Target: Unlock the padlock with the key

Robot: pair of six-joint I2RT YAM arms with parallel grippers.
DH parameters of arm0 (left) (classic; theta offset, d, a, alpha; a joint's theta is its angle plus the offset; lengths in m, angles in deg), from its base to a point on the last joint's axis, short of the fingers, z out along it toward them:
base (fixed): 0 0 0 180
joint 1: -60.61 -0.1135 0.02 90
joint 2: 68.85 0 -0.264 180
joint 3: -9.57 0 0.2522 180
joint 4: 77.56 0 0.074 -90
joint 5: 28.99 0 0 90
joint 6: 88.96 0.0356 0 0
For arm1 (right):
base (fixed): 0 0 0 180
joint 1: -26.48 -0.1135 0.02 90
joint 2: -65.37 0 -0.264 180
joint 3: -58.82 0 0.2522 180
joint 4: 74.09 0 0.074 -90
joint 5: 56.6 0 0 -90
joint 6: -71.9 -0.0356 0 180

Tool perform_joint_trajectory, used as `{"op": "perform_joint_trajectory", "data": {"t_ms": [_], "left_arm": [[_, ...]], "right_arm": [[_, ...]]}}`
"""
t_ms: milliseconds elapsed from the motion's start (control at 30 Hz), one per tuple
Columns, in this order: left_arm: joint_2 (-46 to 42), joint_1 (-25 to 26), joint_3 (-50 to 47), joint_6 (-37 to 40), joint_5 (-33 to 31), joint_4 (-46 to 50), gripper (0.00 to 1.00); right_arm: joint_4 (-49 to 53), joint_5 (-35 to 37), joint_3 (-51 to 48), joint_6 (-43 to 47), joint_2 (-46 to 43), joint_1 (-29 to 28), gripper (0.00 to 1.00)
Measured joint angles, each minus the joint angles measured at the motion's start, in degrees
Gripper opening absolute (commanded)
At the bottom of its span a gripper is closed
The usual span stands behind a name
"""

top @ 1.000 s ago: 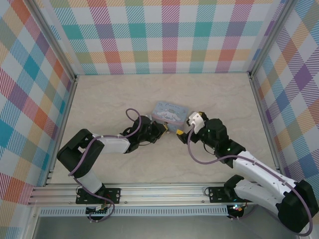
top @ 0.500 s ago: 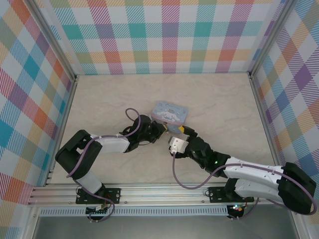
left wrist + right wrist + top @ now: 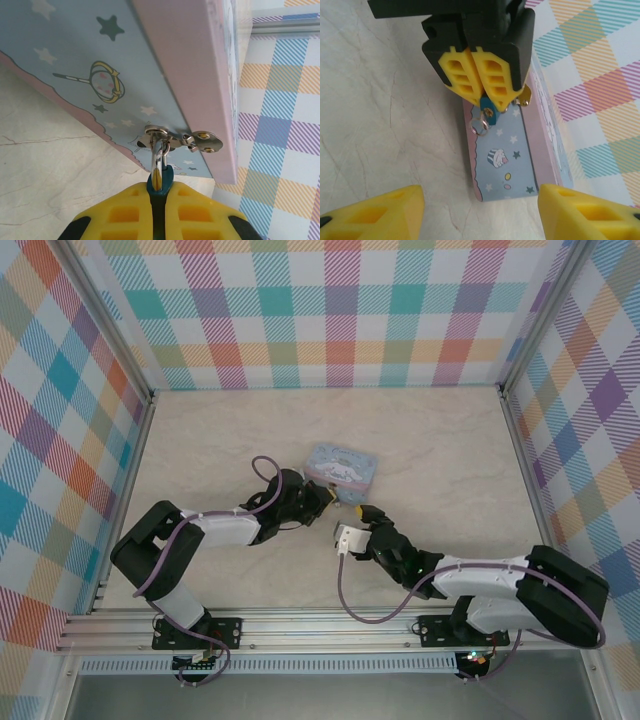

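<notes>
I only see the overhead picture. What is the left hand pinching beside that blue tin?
Observer: The left hand is shut on a teal padlock whose shackle runs through the tin's clasp.
Visitor: And the other one, carrying anything?
Observer: No; the right hand's yellow fingers stand apart, nothing between them.
Visitor: Any key?
Observer: A small silvery loop hangs beside the padlock; whether that's the key, I cannot tell.

No readable writing, brand, label or number on any surface in view.
</notes>
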Motion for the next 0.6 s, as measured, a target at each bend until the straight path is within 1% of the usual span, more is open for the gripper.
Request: {"op": "perform_joint_trajectory", "data": {"t_ms": [133, 300, 467, 600], "left_arm": [[-0.3, 0.0, 0.2, -0.6, 0.0, 0.2, 0.0], [-0.7, 0.1, 0.2, -1.0, -0.5, 0.2, 0.0], [-0.7, 0.1, 0.3, -1.0, -0.6, 0.4, 0.0], [-0.7, 0.5, 0.3, -1.0, -0.7, 0.7, 0.0]], "right_arm": [[-4.3, -0.6, 0.0, 0.6, 2.8, 0.0, 0.56], [-8.0, -2.3, 0.1, -0.3, 3.9, 1.3, 0.47], [-10.3, -3.4, 1.6, -0.7, 7.1, 2.1, 0.44], [-12.8, -4.0, 2.1, -0.7, 10.4, 2.3, 0.4]]}}
